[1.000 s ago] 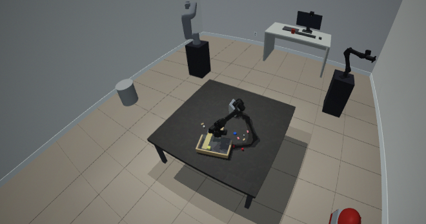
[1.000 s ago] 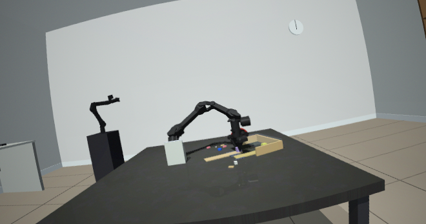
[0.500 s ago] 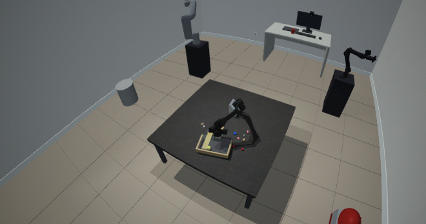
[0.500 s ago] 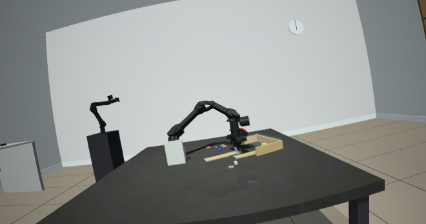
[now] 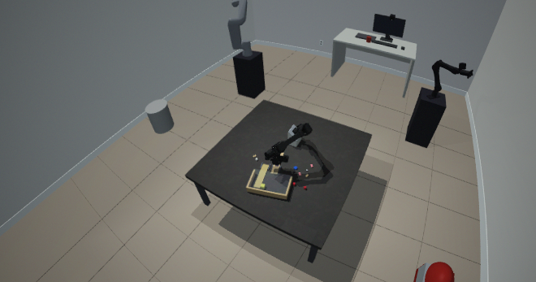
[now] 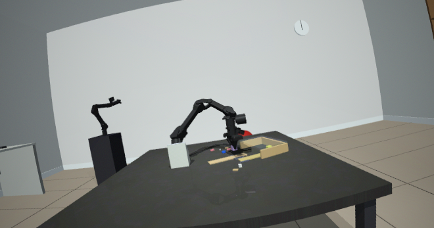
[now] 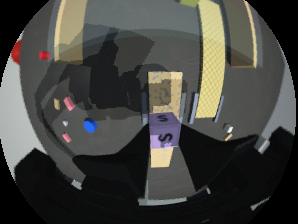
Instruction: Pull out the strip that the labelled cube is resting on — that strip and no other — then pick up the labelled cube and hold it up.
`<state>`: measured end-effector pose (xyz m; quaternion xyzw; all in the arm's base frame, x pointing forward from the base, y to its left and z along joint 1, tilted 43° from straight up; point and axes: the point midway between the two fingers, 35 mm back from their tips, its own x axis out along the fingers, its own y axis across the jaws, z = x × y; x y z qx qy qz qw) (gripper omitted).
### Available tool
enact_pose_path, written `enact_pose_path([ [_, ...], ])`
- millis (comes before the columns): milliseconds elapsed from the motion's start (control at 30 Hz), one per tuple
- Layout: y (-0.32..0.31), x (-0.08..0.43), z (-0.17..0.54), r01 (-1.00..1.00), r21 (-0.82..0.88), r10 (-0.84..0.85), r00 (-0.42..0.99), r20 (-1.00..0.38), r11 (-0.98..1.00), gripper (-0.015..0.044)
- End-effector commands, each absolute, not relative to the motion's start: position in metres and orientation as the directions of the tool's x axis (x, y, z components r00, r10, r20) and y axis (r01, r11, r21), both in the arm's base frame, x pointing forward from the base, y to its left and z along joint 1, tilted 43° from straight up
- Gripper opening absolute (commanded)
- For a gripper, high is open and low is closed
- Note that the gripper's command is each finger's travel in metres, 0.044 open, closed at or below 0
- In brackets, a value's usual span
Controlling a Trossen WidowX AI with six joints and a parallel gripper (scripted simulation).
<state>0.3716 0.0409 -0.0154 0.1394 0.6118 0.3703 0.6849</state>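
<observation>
The purple cube (image 6: 233, 148) (image 7: 164, 131), marked with a black S, sits between the fingertips. My gripper (image 6: 234, 146) (image 7: 161, 125) points down and is shut on it. The cube appears slightly raised over the pale speckled strip (image 6: 218, 161) (image 7: 172, 82), which lies outside the tray's open side, with a dark shadow on it. In the top view the arm hides the cube. A yellow patterned strip (image 5: 261, 176) (image 6: 250, 158) (image 7: 211, 55) lies partly in the tray, with a yellow-green cube (image 5: 262, 186) (image 6: 269, 146) (image 7: 190, 2) at its far end.
The wooden-walled tray (image 5: 268, 193) (image 6: 275, 151) opens toward the arm. Thin guide rails (image 7: 183, 107) flank the strips. A blue piece (image 5: 296, 168) (image 6: 223, 152) (image 7: 90, 125) and several pink, red and tan bits lie to one side; a white bit (image 5: 257, 158) (image 6: 240, 165) (image 7: 228, 128) lies on the other.
</observation>
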Motion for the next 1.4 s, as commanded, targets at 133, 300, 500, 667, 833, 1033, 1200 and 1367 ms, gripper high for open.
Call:
enact_pose_path([
  [133, 0.037, 0.355, -0.012, -0.343, 0.64, 0.676, -0.022, -0.737, 0.687, 0.0],
  [300, 0.036, 0.337, -0.012, -0.342, 0.64, 0.675, -0.022, -0.737, 0.688, 0.0],
  [500, 0.035, 0.315, -0.013, -0.341, 0.641, 0.675, -0.023, -0.737, 0.688, 0.0],
  [667, 0.035, 0.302, -0.014, -0.341, 0.641, 0.675, -0.024, -0.737, 0.687, 0.0],
  [833, 0.017, 0.303, 0.004, -0.341, 0.64, 0.674, -0.024, -0.738, 0.689, 0.0],
  [1033, 0.01, 0.303, 0.012, -0.341, 0.64, 0.674, -0.024, -0.738, 0.688, 0.0],
  [1200, 0.01, 0.303, 0.012, -0.341, 0.64, 0.674, -0.024, -0.738, 0.688, 0.0],
  [1367, 0.01, 0.303, 0.012, -0.341, 0.64, 0.674, -0.024, -0.738, 0.688, 0.0],
])
